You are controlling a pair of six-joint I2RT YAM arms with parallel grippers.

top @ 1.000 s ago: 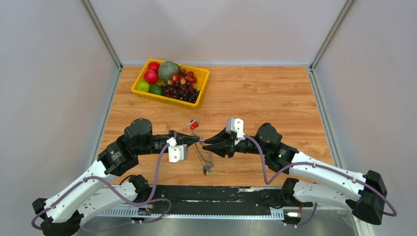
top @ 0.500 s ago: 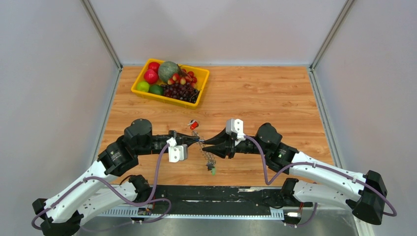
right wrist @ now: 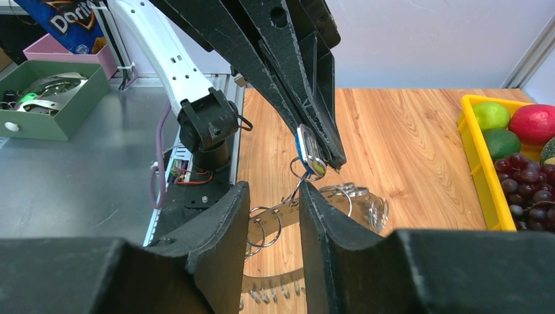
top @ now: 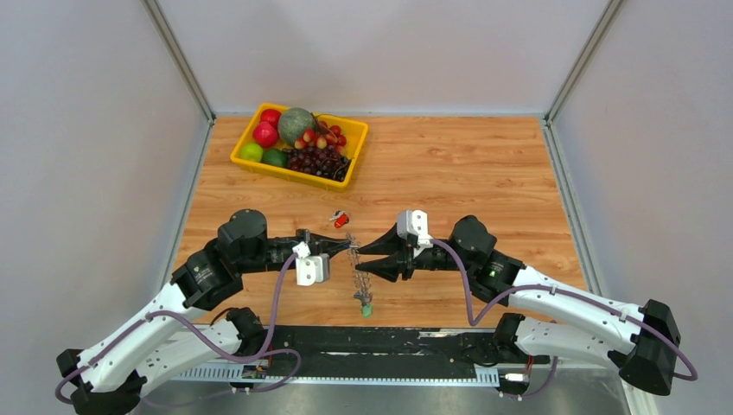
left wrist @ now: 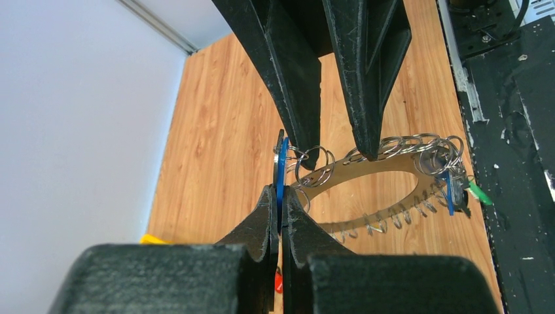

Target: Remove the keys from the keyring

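One red key [top: 340,219] lies loose on the table [top: 484,173], just above the middle of the top view. The ring [top: 359,275] hangs mid-frame between both grippers. The left gripper [left wrist: 280,196] pinches a blue key [left wrist: 280,167] that is not off yet. The right gripper [right wrist: 275,190] is partly open at the ring. A green key [top: 366,309] and others are on it too.

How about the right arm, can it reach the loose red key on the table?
Probably yes: the red key lies uncovered just beyond the open right pincer, though the keyring hangs between its fingers.
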